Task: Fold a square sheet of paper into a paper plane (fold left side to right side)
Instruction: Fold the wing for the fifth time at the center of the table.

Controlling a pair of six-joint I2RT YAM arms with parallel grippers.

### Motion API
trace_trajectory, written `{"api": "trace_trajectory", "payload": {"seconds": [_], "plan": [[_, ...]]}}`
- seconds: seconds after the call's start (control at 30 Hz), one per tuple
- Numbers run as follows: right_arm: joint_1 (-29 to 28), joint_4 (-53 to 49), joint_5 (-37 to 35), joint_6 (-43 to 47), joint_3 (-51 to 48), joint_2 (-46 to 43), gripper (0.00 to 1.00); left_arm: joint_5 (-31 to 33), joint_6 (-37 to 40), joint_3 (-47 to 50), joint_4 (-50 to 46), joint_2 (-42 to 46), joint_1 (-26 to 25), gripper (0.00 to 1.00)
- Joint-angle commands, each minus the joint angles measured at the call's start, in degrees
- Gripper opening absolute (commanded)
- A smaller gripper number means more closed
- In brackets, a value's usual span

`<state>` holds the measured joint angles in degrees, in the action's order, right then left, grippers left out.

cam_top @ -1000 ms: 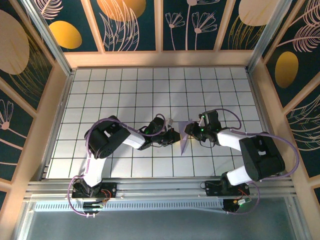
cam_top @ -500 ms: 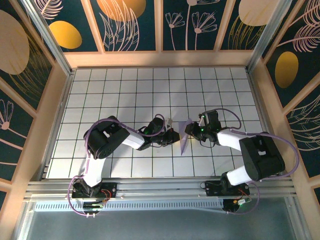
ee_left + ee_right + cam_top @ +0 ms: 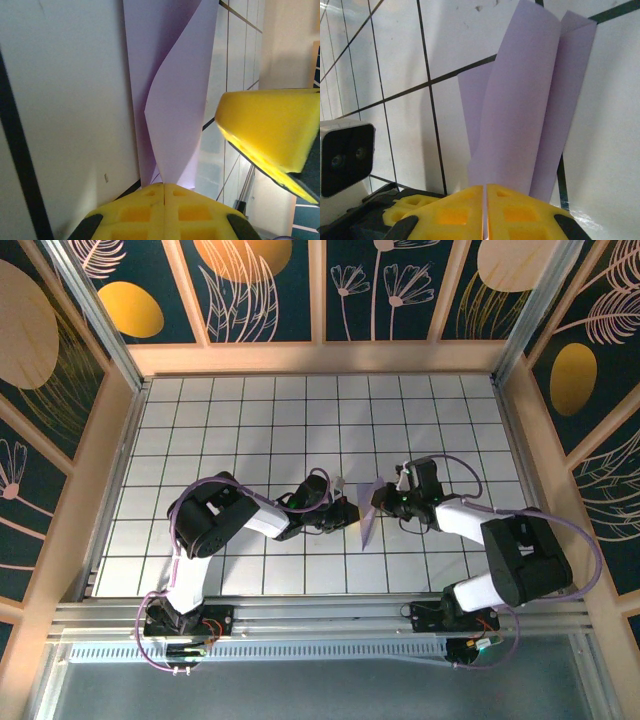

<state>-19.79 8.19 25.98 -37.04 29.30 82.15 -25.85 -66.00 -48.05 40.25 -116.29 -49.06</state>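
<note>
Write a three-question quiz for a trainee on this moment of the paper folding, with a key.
1. True or false: the left gripper is shut on the lavender paper.
2. Pick one. The right gripper is: A) open, above the paper; B) shut on the paper; C) resting on a bare tile, away from the paper.
3. Fill the gap: in the top view, the folded paper sits ___ the two grippers.

Key: 1 true; 2 B; 3 between.
</note>
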Motion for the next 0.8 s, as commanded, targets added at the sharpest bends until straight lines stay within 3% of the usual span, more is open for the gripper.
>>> {"api": "trace_trajectory", "payload": {"seconds": [0.0, 0.77], "plan": [[-0.77, 2.01, 1.01, -0.4, 1.37, 1.26, 0.09, 2.29, 1.45, 0.09, -4.94, -2.05, 0.57, 0.05], [-0.77, 0.01, -2.47, 0.81, 1.29, 3.86, 0.09, 2.2, 0.79, -0.65, -6.67, -3.32, 0.55, 0.04]]}}
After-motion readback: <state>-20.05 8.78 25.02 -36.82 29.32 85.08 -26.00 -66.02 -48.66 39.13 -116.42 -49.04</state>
